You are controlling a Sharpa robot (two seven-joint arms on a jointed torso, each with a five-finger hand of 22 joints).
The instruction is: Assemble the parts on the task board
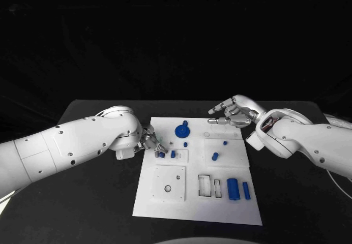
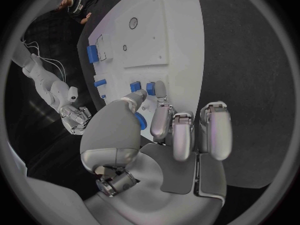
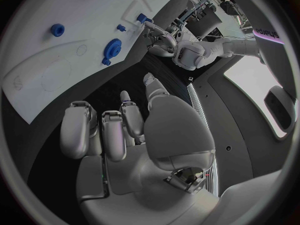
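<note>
The white task board [image 1: 194, 203] lies in the middle of the black table. My left hand [image 1: 149, 142] hovers at its left edge. The thumb and fingertips [image 2: 159, 91] stand apart just above two small blue parts [image 1: 160, 154] [image 2: 135, 87], holding nothing. A blue gear [image 1: 182, 132] [image 3: 112, 49] stands at the board's far end; its toothed rim [image 2: 141, 120] shows between the left thumb and fingers. My right hand [image 1: 233, 113] [image 3: 125, 130] hangs over the far right corner with loosely bent, spread fingers, nothing in them.
A blue peg [image 1: 215, 156] and two tiny blue pieces [image 1: 224, 143] stand mid-board. Near the front right lie a thick blue cylinder [image 1: 232, 188] and a thinner one [image 1: 246, 190] beside white rectangular recesses [image 1: 205, 185]. A square plate with holes [image 1: 169, 183] occupies the front left.
</note>
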